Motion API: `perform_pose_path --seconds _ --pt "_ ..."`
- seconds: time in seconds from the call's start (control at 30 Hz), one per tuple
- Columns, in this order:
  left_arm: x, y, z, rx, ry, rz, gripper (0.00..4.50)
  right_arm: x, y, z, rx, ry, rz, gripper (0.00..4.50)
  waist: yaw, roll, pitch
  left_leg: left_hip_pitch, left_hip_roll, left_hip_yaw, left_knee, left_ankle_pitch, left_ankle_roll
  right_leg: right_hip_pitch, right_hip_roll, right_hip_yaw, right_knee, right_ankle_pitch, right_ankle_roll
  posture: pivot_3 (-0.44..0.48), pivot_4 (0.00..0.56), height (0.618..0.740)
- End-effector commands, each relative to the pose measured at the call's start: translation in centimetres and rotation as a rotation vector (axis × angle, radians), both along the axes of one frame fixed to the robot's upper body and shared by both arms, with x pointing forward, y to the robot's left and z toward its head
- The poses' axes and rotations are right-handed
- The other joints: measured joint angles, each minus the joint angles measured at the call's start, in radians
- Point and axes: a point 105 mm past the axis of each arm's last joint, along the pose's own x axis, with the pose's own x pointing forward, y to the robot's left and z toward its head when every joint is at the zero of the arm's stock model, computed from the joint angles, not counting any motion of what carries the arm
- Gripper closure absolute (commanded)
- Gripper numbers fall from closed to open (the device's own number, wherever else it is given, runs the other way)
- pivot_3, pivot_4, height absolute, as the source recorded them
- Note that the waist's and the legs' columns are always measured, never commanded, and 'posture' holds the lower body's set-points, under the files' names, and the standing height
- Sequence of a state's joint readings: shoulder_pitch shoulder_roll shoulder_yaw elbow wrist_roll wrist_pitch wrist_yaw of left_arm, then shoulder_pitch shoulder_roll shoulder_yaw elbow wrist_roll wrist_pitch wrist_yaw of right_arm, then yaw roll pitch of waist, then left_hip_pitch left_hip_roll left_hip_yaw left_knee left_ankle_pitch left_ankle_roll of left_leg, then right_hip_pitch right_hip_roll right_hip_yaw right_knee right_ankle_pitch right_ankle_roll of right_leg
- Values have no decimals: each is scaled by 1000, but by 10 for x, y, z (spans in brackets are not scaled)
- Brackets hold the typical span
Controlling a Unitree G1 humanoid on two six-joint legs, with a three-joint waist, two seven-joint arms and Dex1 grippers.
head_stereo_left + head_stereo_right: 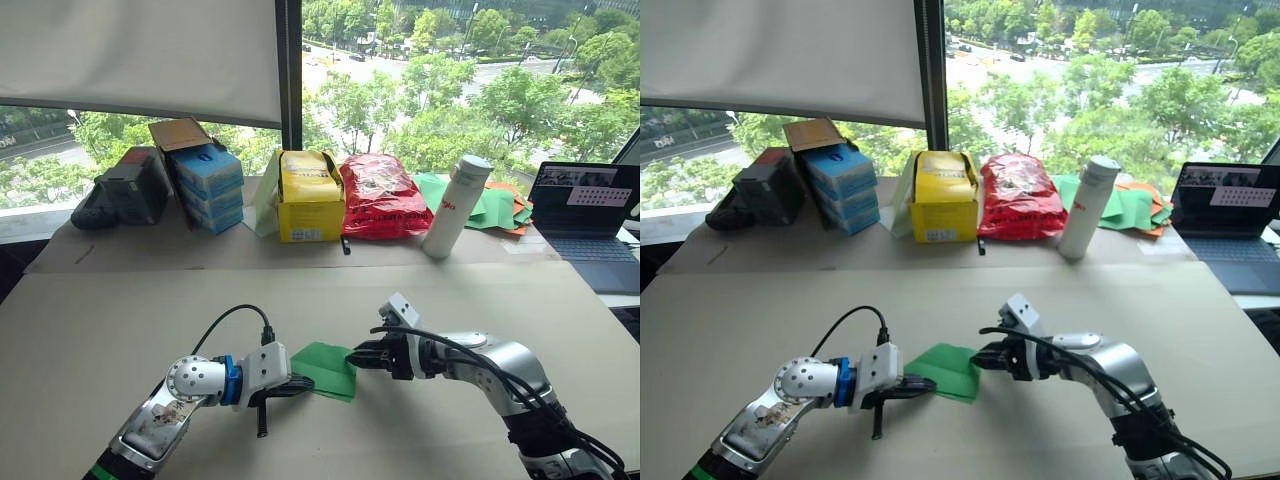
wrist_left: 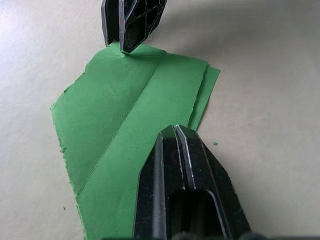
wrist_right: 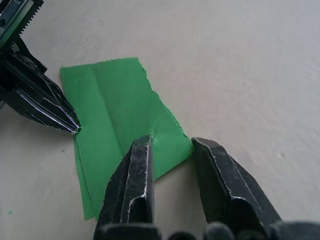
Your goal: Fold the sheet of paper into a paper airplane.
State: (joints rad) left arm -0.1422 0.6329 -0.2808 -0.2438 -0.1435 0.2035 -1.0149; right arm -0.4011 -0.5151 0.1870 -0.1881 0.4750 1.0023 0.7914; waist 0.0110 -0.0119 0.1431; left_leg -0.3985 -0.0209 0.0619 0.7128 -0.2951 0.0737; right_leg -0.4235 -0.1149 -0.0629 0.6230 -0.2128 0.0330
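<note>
Two grippers flank sheet of paper | left gripper pressing edge | right gripper straddling corner

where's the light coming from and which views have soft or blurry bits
Eye views: daylight through the rear window. Left wrist view: folded green paper sheet sharp, shut left gripper close and soft. Right wrist view: open right gripper soft, casting faint shadow on the tan tabletop.

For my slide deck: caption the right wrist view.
Open right end effector straddling a corner of the creased green sheet of paper while the closed left end effector pins its opposite edge to the table.
</note>
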Motion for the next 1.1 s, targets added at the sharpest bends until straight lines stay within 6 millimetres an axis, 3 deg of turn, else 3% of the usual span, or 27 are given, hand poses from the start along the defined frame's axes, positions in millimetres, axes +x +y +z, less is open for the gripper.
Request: perform_pose_path --seconds 0.03,0.67,1.1 --pt "-2 -3 6 -2 -23 -20 4500 -3 2 3 10 -21 19 4441 0 0 0 0 0 0 0 0 0 0 0 0 0 0 0 0 150 740" --pt "-2 -4 8 3 -15 -28 4500 -17 13 43 113 -170 82 4477 1 0 0 0 0 0 0 0 0 0 -1 0 0 0 0 0 150 740" --pt "-1 -4 9 7 -4 -30 4500 -44 17 27 -9 -316 235 4477 2 0 0 0 0 0 0 0 1 0 -1 0 -1 0 0 0 150 740"
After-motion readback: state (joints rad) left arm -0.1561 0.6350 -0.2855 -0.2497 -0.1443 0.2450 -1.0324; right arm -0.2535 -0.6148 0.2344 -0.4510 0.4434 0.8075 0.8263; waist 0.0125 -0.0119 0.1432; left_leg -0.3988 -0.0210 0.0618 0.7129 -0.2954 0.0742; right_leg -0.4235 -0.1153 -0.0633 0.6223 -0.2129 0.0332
